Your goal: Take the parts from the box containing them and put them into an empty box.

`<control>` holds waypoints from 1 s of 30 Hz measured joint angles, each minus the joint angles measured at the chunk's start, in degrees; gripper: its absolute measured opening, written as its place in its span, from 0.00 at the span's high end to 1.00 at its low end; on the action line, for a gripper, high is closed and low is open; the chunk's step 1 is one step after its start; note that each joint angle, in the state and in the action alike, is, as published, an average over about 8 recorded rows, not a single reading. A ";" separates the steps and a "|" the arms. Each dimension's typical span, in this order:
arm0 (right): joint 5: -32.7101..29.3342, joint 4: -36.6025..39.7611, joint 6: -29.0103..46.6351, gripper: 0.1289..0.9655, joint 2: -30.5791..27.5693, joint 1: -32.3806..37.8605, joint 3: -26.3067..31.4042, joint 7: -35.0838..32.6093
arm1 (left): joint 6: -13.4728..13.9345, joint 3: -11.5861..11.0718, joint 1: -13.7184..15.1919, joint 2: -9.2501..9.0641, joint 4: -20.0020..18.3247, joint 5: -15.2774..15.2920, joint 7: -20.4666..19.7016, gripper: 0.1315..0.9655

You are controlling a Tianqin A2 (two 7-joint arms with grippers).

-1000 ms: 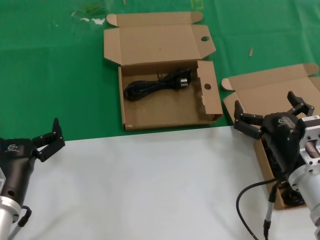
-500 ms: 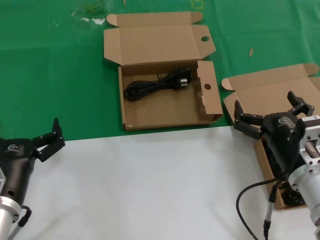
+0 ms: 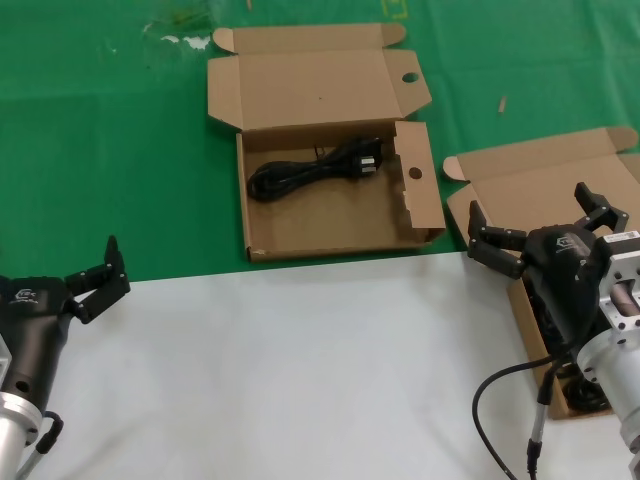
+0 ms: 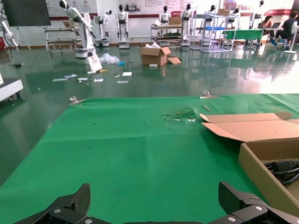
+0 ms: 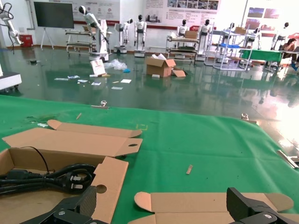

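The box with round finger holes [image 3: 420, 190] lies open at the table's middle back, with one coiled black cable [image 3: 315, 170] inside. The plain box [image 3: 550, 185] lies open at the right; my right gripper [image 3: 535, 215] hovers open and empty over it and hides most of its inside, where black cables [image 3: 590, 395] show near the front. The right wrist view shows this gripper [image 5: 163, 205] above the plain box's lid [image 5: 205, 203], with the holed box [image 5: 110, 172] and its cable [image 5: 51, 177] to the left. My left gripper [image 3: 95, 278] is parked open at the front left.
A green cloth [image 3: 100, 150] covers the table's back; a white surface [image 3: 300, 370] covers the front. The left wrist view shows the open gripper [image 4: 156, 205] over green cloth, with the holed box's wall [image 4: 261, 172] and cable [image 4: 285, 167] to one side.
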State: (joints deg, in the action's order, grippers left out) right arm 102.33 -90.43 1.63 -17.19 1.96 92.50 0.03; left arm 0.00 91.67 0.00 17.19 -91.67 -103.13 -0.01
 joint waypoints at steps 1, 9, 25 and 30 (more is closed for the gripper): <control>0.00 0.00 0.00 0.00 0.00 0.00 0.00 0.00 | 0.00 0.00 0.00 0.00 0.00 0.00 0.00 0.00; 0.00 0.00 0.00 0.00 0.00 0.00 0.00 0.00 | 0.00 0.00 0.00 0.00 0.00 0.00 0.00 0.00; 0.00 0.00 0.00 0.00 0.00 0.00 0.00 0.00 | 0.00 0.00 0.00 0.00 0.00 0.00 0.00 0.00; 0.00 0.00 0.00 0.00 0.00 0.00 0.00 0.00 | 0.00 0.00 0.00 0.00 0.00 0.00 0.00 0.00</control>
State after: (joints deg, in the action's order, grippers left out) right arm 102.33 -90.43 1.63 -17.19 1.96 92.50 0.03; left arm 0.00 91.67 0.00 17.19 -91.67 -103.13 0.00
